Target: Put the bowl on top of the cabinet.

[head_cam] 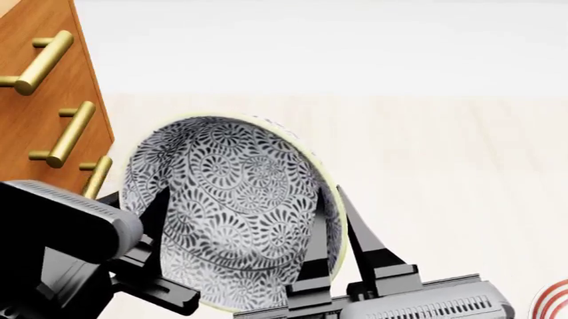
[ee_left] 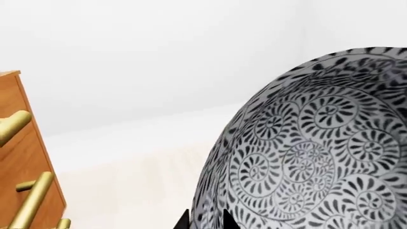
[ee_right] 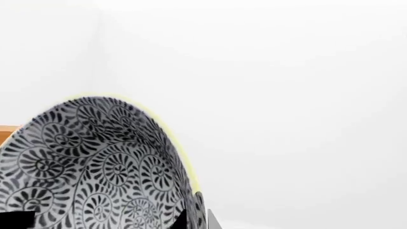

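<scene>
The patterned grey-black bowl (head_cam: 235, 199) hangs tilted in the air, its inside facing the head camera, held by both grippers. My left gripper (head_cam: 138, 203) is shut on the bowl's left rim. My right gripper (head_cam: 336, 222) is shut on its right rim, one finger inside and one outside. The left wrist view shows the bowl (ee_left: 305, 152) with its wall pinched in the left gripper (ee_left: 205, 220). In the right wrist view the bowl (ee_right: 95, 162) is clamped by the right gripper (ee_right: 196, 219). The orange-brown cabinet (head_cam: 36, 113) stands to the left of the bowl; a corner of its top is in view.
Brass bar handles (head_cam: 76, 133) stick out of the cabinet's drawer fronts close to the bowl's left side. The cabinet (ee_left: 25, 157) also shows in the left wrist view. A red-ringed plate (head_cam: 555, 299) peeks in at the lower right. Pale floor lies behind.
</scene>
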